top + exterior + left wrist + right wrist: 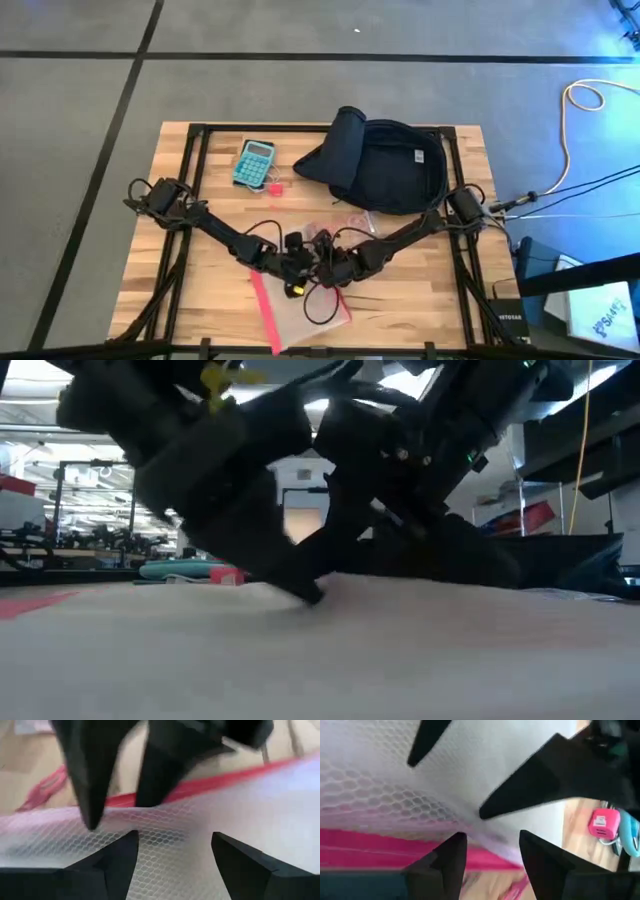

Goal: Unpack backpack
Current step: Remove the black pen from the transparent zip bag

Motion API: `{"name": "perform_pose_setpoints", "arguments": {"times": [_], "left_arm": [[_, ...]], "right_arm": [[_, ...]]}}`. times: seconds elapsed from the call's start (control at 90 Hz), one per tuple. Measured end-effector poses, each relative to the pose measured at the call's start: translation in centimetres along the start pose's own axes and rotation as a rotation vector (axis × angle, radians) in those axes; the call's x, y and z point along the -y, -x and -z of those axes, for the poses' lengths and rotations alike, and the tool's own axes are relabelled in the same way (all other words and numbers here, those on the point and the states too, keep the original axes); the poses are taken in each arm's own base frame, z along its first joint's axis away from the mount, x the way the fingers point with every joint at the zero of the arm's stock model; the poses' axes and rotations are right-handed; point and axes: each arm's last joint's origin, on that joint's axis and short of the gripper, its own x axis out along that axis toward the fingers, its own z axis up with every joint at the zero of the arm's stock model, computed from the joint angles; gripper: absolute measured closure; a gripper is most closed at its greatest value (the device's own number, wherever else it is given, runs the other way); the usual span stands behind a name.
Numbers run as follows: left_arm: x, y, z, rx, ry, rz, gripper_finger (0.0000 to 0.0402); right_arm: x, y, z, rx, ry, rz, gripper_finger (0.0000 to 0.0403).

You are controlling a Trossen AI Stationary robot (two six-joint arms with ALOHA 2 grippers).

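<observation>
High view first: we start at the left of the frame, where the left arm reaches in from the table's left edge and brings the left gripper [292,262] to the lower centre, over the upper end of the clear mesh pouch [315,312] with its red zip edge [264,310]. Left wrist view shows our own two fingers parted, a clear gap between them, hovering just above the mesh with nothing held. Moving right, the right gripper [338,264] sits just beside the left one, almost nose to nose with it; in the right wrist view its fingers are also parted and holding nothing, right over the pouch's pink-red edge. We judge the main risk to be a collision, because the two grippers are crowded over one small flat pouch and cables loop about them. We also judge that thin, slippery mesh lying flat on the wood could slide away, or that a finger could snag in the netting. Above these, in the upper middle of the high view, lies a teal calculator [254,162] with a small pink item [273,186] near it. Farther right, upper centre, the backpack [385,165] lies on the table, flap thrown back, well apart from both grippers; a careless swing of the right arm could drag it.
</observation>
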Motion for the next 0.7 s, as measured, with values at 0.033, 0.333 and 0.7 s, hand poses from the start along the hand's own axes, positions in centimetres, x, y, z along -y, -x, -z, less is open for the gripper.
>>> {"name": "perform_pose_setpoints", "arguments": {"times": [0.033, 0.333, 0.7], "left_arm": [[-0.1, 0.0, 0.1, -0.015, 0.003, -0.007, 0.0163], [-0.2, 0.0, 0.2, -0.009, -0.022, -0.04, 0.0163], [1.0, 0.7, 0.6, 0.024, -0.185, -0.095, 0.0163]], "right_arm": [[0.0, 0.0, 0.0, 0.001, 0.004, -0.007, 0.0237], [0.0, 0.0, -0.4, 0.058, -0.017, -0.037, 0.0237], [-0.1, 0.1, -0.6, 0.09, -0.077, -0.075, 0.0237]]}}
